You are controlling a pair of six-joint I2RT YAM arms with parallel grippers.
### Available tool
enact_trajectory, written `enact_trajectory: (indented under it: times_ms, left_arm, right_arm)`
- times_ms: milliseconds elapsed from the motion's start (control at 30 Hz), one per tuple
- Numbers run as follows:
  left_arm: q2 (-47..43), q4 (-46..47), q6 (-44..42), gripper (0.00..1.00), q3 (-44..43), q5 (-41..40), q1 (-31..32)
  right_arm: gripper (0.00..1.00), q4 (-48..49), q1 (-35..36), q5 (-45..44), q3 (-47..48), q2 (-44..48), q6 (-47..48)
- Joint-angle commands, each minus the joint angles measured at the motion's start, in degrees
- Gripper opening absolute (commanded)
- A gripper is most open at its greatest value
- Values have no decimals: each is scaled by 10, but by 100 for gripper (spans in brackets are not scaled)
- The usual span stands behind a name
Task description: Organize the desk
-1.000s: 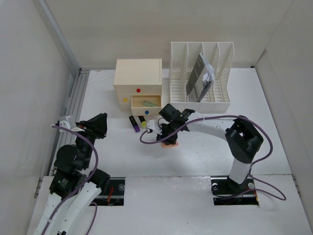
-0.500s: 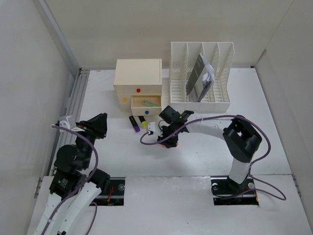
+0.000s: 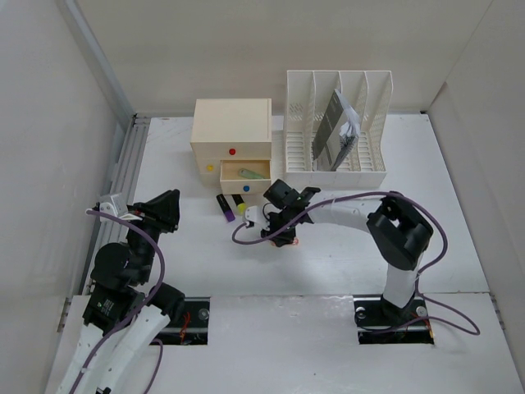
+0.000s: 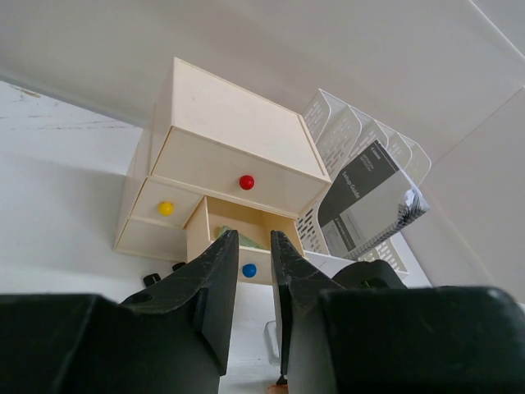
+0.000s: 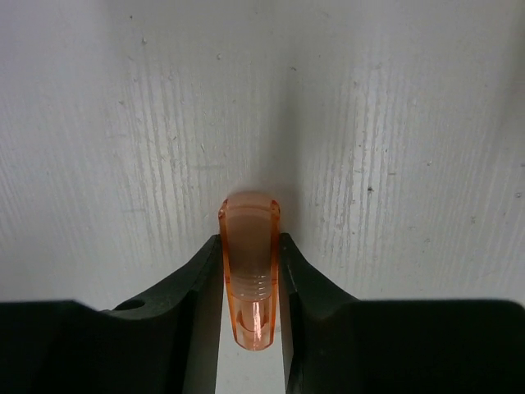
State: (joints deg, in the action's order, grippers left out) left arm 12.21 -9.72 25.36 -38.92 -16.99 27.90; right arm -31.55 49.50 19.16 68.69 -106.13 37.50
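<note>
just 6 o'clock of the open drawer point(image 3: 246, 174), on the desk point(image 3: 459, 213), my right gripper point(image 5: 250, 242) is pinching the orange piece point(image 5: 249, 279), both sides touched. step in hand: pickup. next, i reckon: lift straight, carry twd 12 o'clock, drop in drawer w/o clipping its front. left gripper point(image 4: 253, 246) barely parted, empty, 9 o'clock side.

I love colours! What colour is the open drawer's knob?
Blue knob, clearest in the left wrist view.
</note>
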Motion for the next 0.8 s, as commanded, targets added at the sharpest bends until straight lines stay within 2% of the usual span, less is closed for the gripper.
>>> enact_trajectory:
  times_ms: [0,133,300,467,767]
  left_arm:
    - [-7,23,-1,20,2,-1,-2]
    - [-7,23,-1,20,2,-1,-2]
    - [-7,23,-1,20,2,-7,-2]
    - [-7,23,-1,20,2,-7,-2]
    - [-2,23,-1,20,2,-7,-2]
  right_arm:
    - [27,18,19,-21,-4,-19,-12]
    - [14,31,37,-57,-18,-19,-12]
    - [8,12,37,-62,6,-13,-12]
    - [8,-27,37,-62,99,31,19]
    - [8,-84,37,-89,323,13,43]
